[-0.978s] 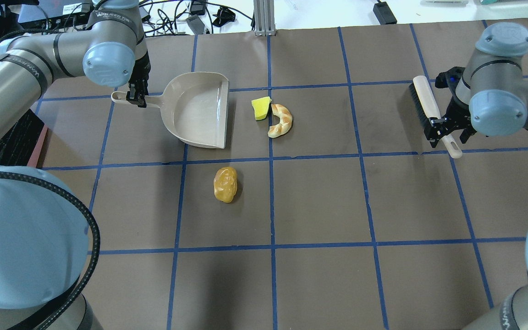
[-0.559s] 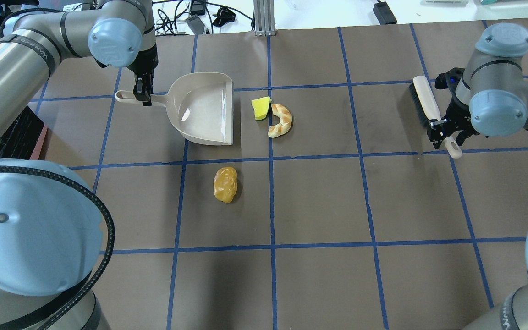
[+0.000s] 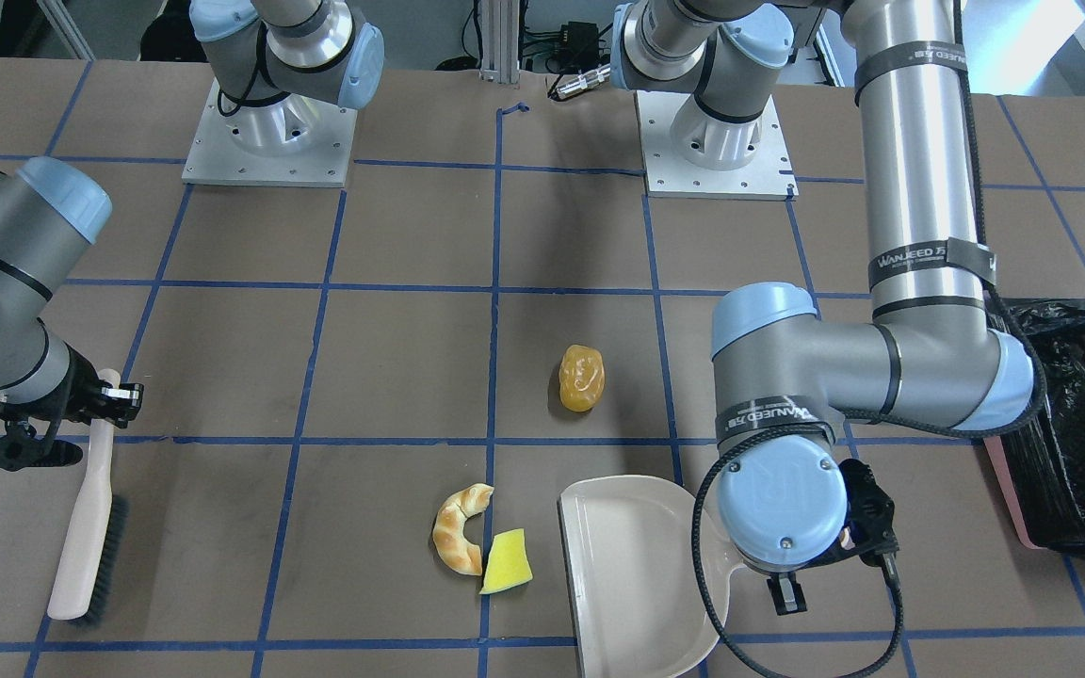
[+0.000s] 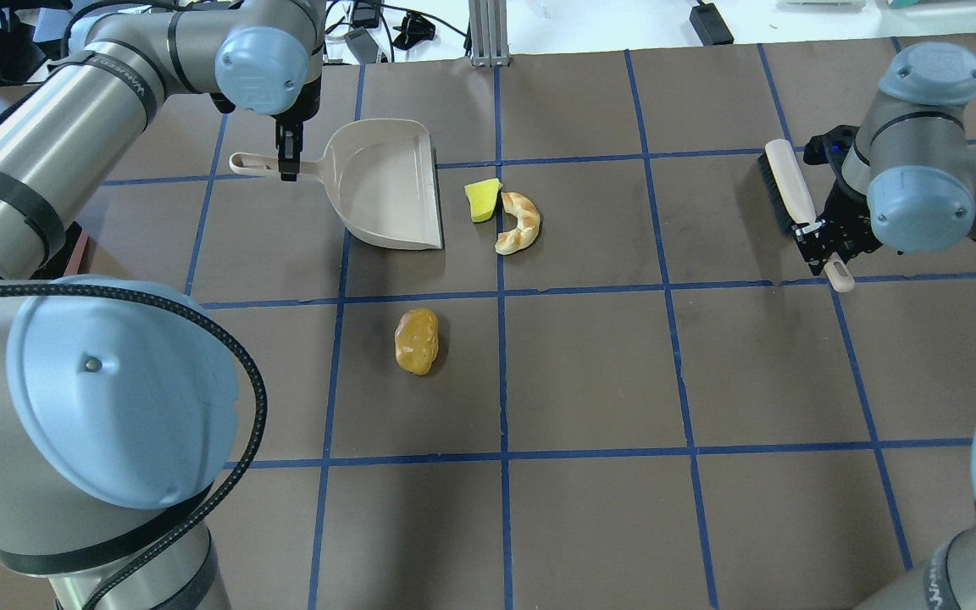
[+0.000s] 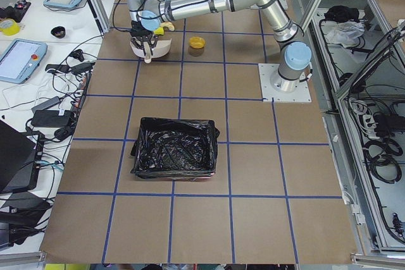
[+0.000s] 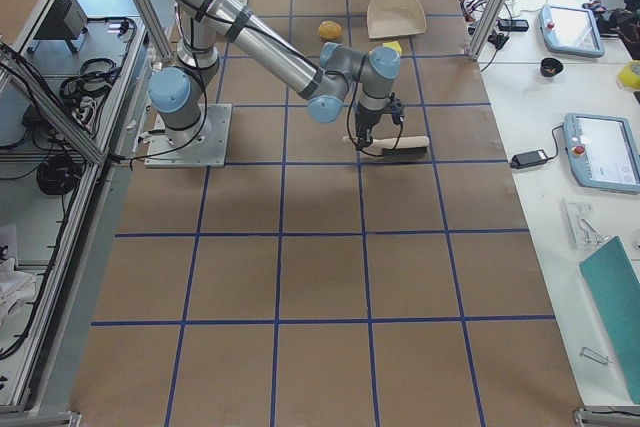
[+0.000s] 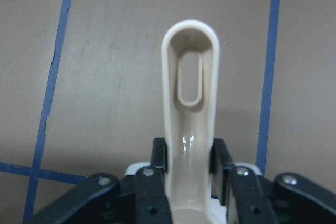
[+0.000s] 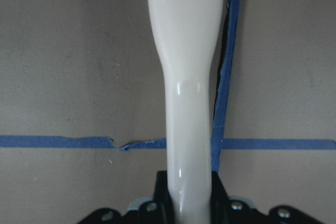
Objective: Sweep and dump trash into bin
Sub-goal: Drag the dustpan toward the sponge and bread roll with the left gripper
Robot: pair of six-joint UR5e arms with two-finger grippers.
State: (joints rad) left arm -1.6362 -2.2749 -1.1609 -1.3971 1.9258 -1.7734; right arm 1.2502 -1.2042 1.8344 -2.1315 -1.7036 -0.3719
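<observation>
The trash lies on the table: a tan croissant piece [image 4: 518,223] touching a yellow wedge [image 4: 482,200], and an orange lump [image 4: 417,341] nearer the robot. My left gripper [image 4: 288,166] is shut on the handle [image 7: 190,108] of a beige dustpan [image 4: 386,182]. The pan's open edge faces the wedge, a short gap away. At the right, my right gripper [image 4: 818,246] is closing on the handle [image 8: 186,77] of a cream brush [image 4: 784,191] with black bristles, which lies along the table. The bin [image 5: 174,148], pink with a black bag, stands far off on my left.
Blue tape lines grid the brown table [image 4: 590,373]. The bin's edge [image 3: 1084,424] sits just beyond my left elbow in the front-facing view. Cables and devices lie past the table's far edge [image 4: 386,34].
The left arm has carried the dustpan right and slightly away from the robot, turning its open edge toward the wedge. The right gripper's fingers have closed in on the brush handle.
</observation>
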